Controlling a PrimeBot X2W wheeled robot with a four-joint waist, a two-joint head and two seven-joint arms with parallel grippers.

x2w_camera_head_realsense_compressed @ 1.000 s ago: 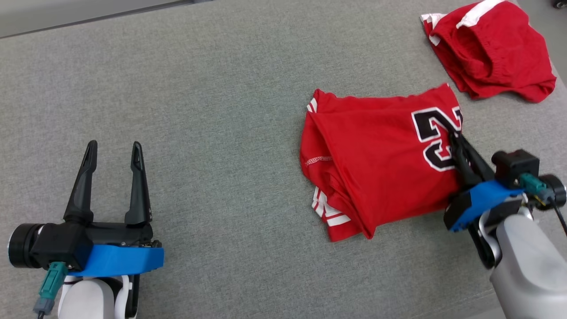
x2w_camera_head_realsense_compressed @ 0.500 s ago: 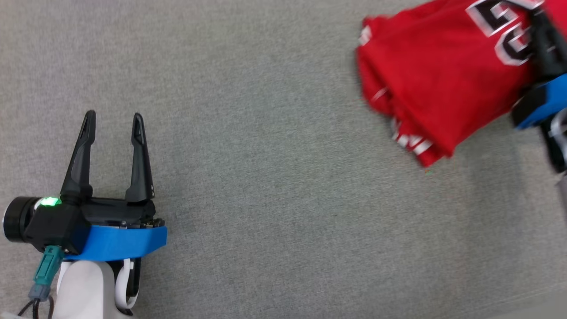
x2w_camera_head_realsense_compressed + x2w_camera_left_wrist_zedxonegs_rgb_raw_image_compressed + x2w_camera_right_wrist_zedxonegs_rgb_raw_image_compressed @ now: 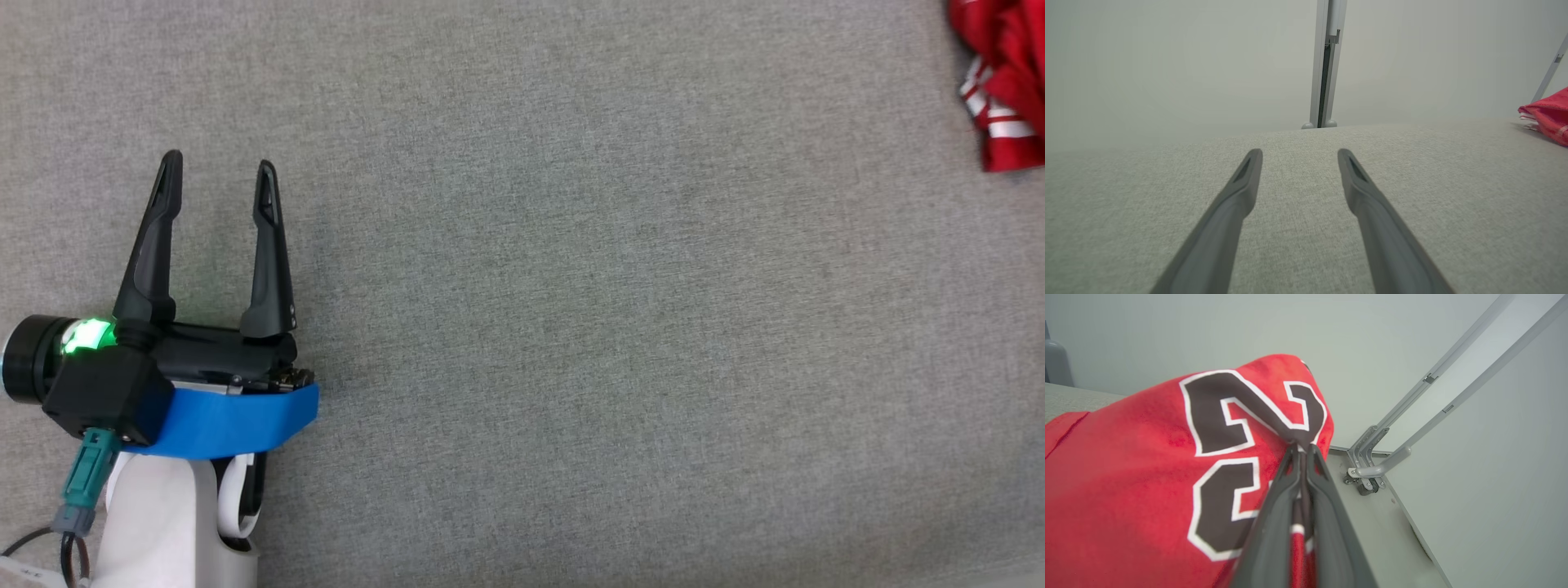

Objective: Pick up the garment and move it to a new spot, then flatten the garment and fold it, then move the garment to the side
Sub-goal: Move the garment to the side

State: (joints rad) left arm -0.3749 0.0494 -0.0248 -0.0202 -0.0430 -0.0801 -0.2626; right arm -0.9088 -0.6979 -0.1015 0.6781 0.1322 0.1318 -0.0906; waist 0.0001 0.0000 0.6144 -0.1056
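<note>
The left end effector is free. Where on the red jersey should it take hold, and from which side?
Probably the striped edge of the jersey, approached from the robot's left with the open left end effector. That edge faces it and sticks out; the right end effector is shut on the number, so the grips would sit apart.

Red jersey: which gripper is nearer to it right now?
Right. The right gripper is shut on the red jersey at its number; the left gripper is open over the grey table, well apart from it.
</note>
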